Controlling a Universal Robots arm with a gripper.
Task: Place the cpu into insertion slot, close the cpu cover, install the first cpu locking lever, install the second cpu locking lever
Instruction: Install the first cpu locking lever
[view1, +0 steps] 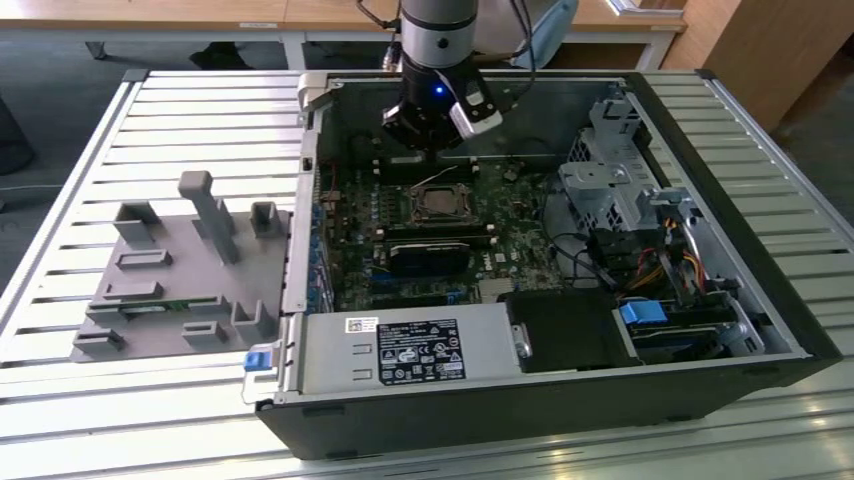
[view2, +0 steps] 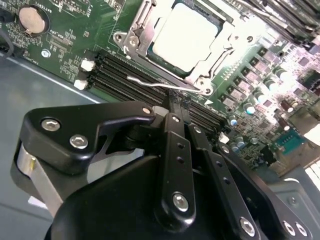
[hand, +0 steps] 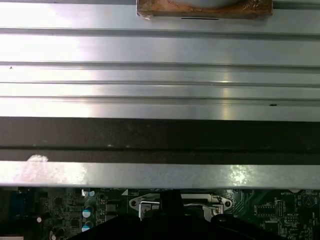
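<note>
Tool (view1: 430, 135) hung over the far part of the open computer case (view1: 694, 330) in the exterior view, just beyond the insertion slot (view1: 441, 203) on the green motherboard (view1: 358, 250). We noted in the second wrist view that its black fingers (view2: 176, 150) lay pressed together with nothing between them, their tips just above a thin wire locking lever (view2: 165, 86) that ran along the near edge of the socket.

We recorded the cpu (view2: 184, 36) seated in the slot, its pale metal face showing through the window of the cpu cover (view2: 137, 37), which lay down flat around it. The lever's wire stood slightly off the board, beside the long black memory slots (view2: 120, 75). We could not tell whether either lever was latched.

In the first wrist view we saw the silvery frame of the cover (hand: 180, 204) past the tool's dark tip, and beyond it the case wall and the slatted metal surface (hand: 160, 75).

In the exterior view, a grey fixture tray (view1: 174, 280) sat on the surface toward the exterior view's left, well apart from the tool.
</note>
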